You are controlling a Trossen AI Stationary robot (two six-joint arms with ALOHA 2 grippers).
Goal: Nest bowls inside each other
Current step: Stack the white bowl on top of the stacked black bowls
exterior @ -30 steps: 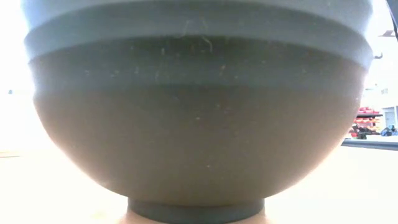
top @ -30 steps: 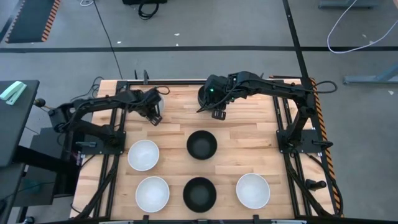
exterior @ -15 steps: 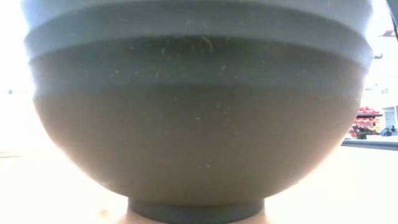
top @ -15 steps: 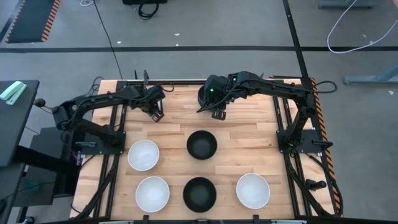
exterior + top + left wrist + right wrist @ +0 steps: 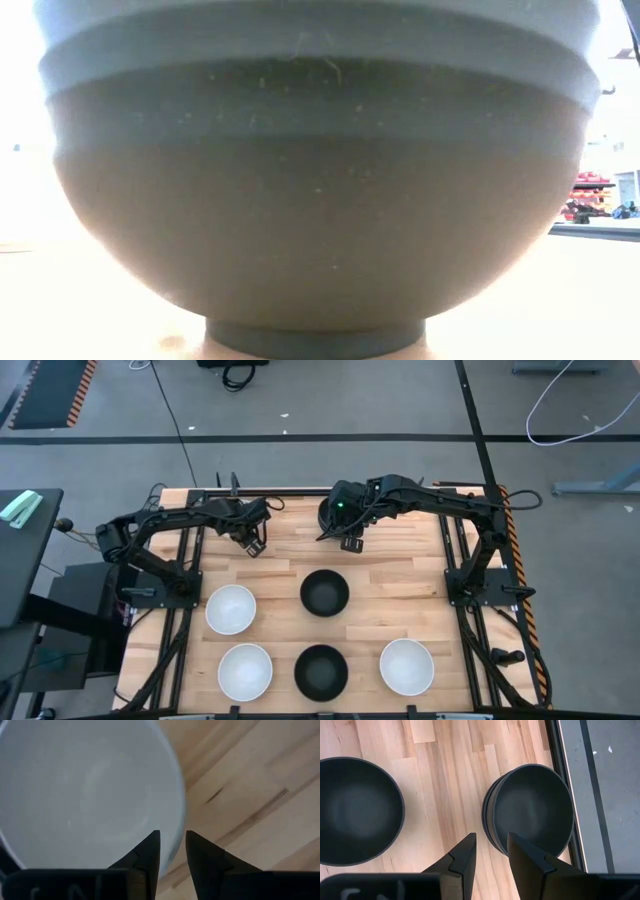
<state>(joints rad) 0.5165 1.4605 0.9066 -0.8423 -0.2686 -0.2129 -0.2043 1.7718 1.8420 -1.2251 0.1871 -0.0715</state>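
Observation:
My left gripper is at the far left of the table, partly open at the rim of a white bowl. In the high view only a white sliver of that bowl shows beside the fingers. My right gripper hovers open, with a narrow gap, above a stack of black bowls that rests on its foot near the far edge. A single black bowl stands mid-table, also seen from the right wrist. Two white bowls, one black and one more white stand on the near half. My left gripper has its fingers parted at the white bowl's rim, one finger inside the bowl and one outside. The bowl's hollow faces the wrist camera. Whether any part of the bowl rests on the table cannot be told.
A black bowl close to the low camera blocks almost the whole low view. Bare wood lies between the two grippers and at the table's right middle. Metal frame rails run along both sides.
The left arm has reached a little toward the table's right, toward the black stack, with its fingers still partly open. The right arm and the bowls on the table have stayed where they were.

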